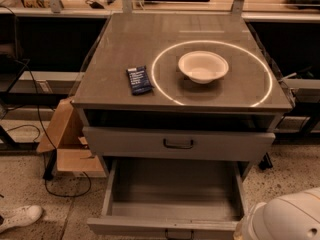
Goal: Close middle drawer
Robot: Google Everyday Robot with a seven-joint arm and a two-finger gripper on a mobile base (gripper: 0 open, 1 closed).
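**Centre of frame:** you see the cabinet top. The bowl sits on it inside the ring, and the packet lies at the ring's left edge.

**Below:** the upper drawer front. Beneath it, the middle drawer stands pulled out toward the bottom edge.

**Left:** a cardboard box on the floor, beside the cabinet.

**Lower left:** a shoe.

**Lower right:** the robot's rounded body, just right of the open drawer.

The gripper lies outside your frame.

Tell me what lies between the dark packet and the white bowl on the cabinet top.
Only the white ring crosses that bare stretch from packet to bowl, in the camera view. The gripper is out of view.
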